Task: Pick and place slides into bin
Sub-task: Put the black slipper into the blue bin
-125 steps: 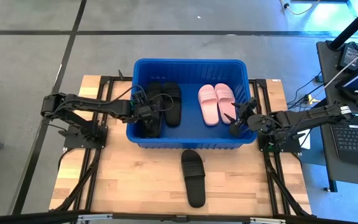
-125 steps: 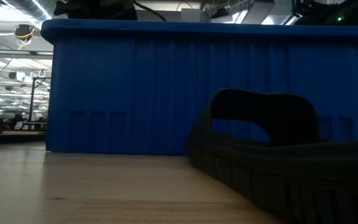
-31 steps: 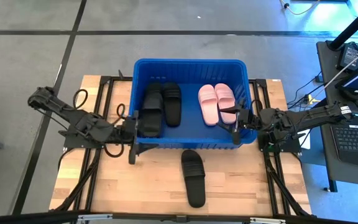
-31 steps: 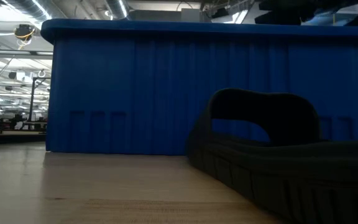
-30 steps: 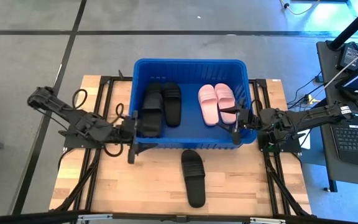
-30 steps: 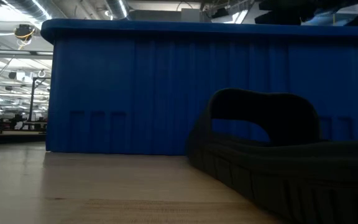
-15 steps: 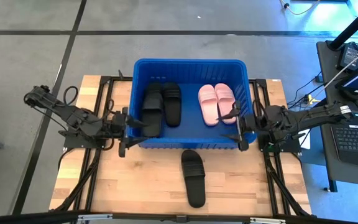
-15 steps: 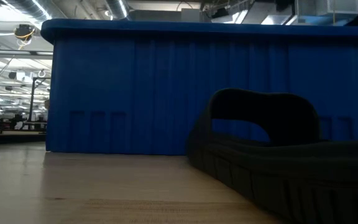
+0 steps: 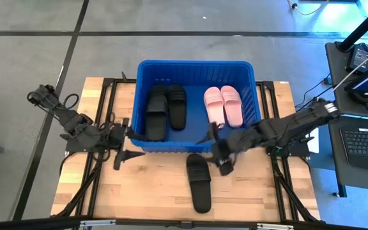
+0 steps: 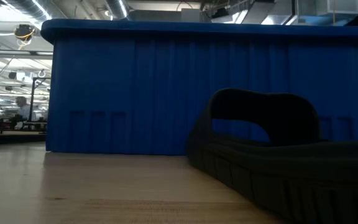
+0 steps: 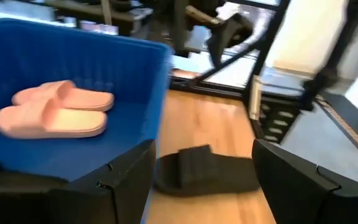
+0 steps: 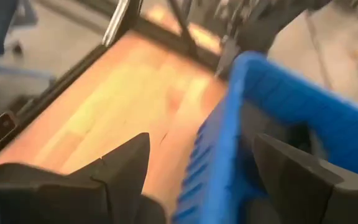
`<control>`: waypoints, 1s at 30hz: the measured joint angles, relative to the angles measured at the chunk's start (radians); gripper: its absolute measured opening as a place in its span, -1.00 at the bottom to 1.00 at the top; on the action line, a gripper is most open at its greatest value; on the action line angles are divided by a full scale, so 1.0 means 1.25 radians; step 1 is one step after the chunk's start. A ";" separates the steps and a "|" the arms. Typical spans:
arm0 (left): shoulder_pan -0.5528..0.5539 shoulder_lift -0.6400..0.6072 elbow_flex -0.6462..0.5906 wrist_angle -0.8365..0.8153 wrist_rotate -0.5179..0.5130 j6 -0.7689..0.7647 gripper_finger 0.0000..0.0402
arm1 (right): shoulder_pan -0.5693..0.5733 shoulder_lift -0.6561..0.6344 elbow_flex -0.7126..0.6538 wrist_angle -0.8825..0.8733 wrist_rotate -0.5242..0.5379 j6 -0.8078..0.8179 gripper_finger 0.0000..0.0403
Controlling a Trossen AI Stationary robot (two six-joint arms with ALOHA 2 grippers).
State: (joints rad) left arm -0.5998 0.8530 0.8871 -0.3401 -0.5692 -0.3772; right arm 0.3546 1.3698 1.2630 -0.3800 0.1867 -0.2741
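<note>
Slides: one black slide (image 9: pixel 198 181) on table | four in bin (image 9: pixel 197 66) | left gripper (image 9: pixel 121 144), right gripper (image 9: pixel 217 151): jaws spread, empty

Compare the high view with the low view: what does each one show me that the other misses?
Only the high view shows inside the bin: a black pair and a pink pair. It also shows both open grippers: the left gripper off the bin's near left corner, the right gripper beside the black slide on the table. Only the low view shows the room behind the table. Both show the bin's near wall and that loose slide in front of it.
</note>
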 joint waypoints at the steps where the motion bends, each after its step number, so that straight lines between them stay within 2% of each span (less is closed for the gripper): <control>1: -0.015 -0.004 0.000 -0.001 0.001 0.008 0.30 | 0.014 0.031 0.038 -0.035 0.014 0.010 0.41; 10: -0.167 -0.026 0.000 -0.060 -0.079 0.011 0.30 | 0.120 0.253 0.289 -0.221 0.179 0.185 0.41; 14: -0.231 -0.057 0.000 -0.083 -0.115 0.011 0.30 | 0.152 0.336 0.362 -0.309 0.200 0.305 0.41; 22: -0.291 -0.071 0.000 -0.083 -0.118 0.035 0.30 | 0.195 0.468 0.386 -0.434 0.198 0.516 0.41; 30: -0.301 -0.071 0.000 -0.101 -0.118 0.039 0.30 | 0.211 0.539 0.386 -0.425 0.198 0.554 0.41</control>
State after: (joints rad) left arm -0.9763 0.7647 0.8871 -0.4664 -0.7167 -0.3290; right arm 0.6178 2.0435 1.7454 -0.9108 0.4339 0.4183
